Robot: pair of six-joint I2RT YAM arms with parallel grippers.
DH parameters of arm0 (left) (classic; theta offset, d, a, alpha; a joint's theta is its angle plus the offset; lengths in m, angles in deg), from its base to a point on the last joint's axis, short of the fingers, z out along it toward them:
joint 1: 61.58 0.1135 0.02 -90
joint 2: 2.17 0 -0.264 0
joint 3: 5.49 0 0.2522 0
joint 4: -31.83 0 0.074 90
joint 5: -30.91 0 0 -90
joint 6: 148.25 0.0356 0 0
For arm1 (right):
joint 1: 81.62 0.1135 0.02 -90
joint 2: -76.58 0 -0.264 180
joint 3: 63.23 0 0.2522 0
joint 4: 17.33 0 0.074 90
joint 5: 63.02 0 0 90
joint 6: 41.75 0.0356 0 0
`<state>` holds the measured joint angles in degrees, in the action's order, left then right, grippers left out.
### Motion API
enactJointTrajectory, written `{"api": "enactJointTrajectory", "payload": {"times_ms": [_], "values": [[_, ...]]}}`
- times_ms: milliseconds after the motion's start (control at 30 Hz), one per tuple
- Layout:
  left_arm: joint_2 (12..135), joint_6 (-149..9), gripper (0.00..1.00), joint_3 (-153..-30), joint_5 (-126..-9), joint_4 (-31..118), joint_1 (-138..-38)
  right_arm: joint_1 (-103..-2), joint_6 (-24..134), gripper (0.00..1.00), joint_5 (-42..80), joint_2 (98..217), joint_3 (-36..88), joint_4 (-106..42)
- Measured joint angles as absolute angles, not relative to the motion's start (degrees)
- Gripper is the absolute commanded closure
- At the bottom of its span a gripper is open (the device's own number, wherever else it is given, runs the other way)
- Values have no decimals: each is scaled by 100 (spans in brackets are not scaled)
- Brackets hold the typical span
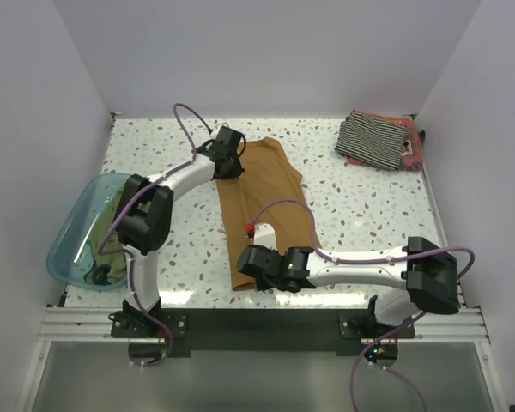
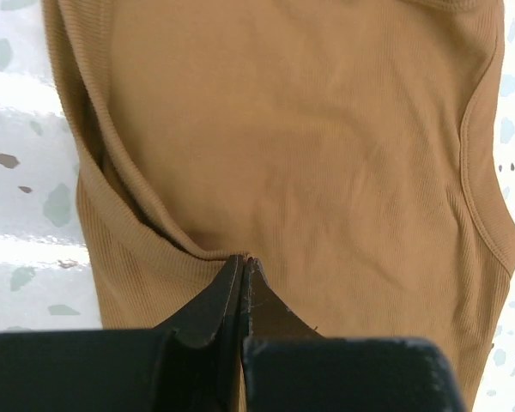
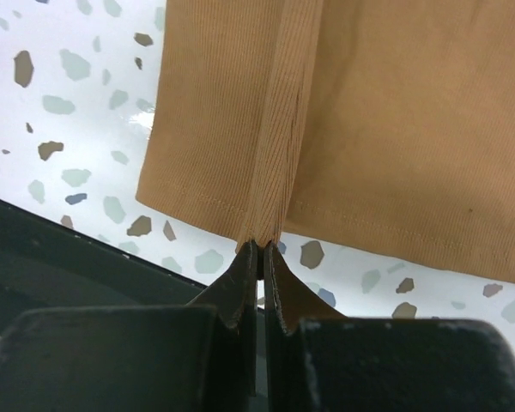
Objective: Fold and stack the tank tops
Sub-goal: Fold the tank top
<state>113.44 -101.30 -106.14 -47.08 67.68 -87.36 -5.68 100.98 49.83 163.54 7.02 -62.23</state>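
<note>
A tan-brown tank top (image 1: 266,197) lies lengthwise in the middle of the speckled table, neck end far and hem near. My left gripper (image 1: 232,163) is at its far left edge, shut on a pinch of the ribbed cloth (image 2: 309,154) near the armhole, as the left wrist view shows (image 2: 245,259). At the near hem my right gripper (image 1: 251,260) is shut on a raised fold of the same cloth (image 3: 395,129), its fingertips meeting at the hem (image 3: 259,249). A black-and-white striped tank top (image 1: 373,136) lies folded on a reddish one (image 1: 415,154) at the back right.
A translucent teal tub (image 1: 69,249) sits tilted at the table's left edge with olive green cloth (image 1: 103,249) inside. The black front rail (image 1: 257,322) runs just below the hem. White walls close in the table on three sides.
</note>
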Motion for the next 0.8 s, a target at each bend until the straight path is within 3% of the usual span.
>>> {"api": "enactJointTrajectory", "payload": {"times_ms": [400, 467, 500, 533, 667, 800], "values": [[11547, -10176, 100, -10682, -4693, 6755, -8911, -585, 10365, 99, 4992, 16157, 144, -5980], [11558, -10174, 100, -10682, -4693, 6753, -8913, -585, 10393, 92, 4992, 16157, 105, -5969], [11560, -10169, 100, -10682, -4697, 6751, -8915, -585, 10420, 79, 4994, 16157, 96, -5969], [11562, -10156, 99, -10682, -4710, 6746, -8915, -585, 10463, 73, 4996, 16157, 94, -5974], [11569, -9999, 64, -10699, -4826, 6635, -8915, -588, 10546, 55, 5018, 16148, 92, -6081], [11569, -9844, 58, -10758, -5012, 6408, -8915, -585, 10629, 50, 5208, 15871, 96, -6490]]}}
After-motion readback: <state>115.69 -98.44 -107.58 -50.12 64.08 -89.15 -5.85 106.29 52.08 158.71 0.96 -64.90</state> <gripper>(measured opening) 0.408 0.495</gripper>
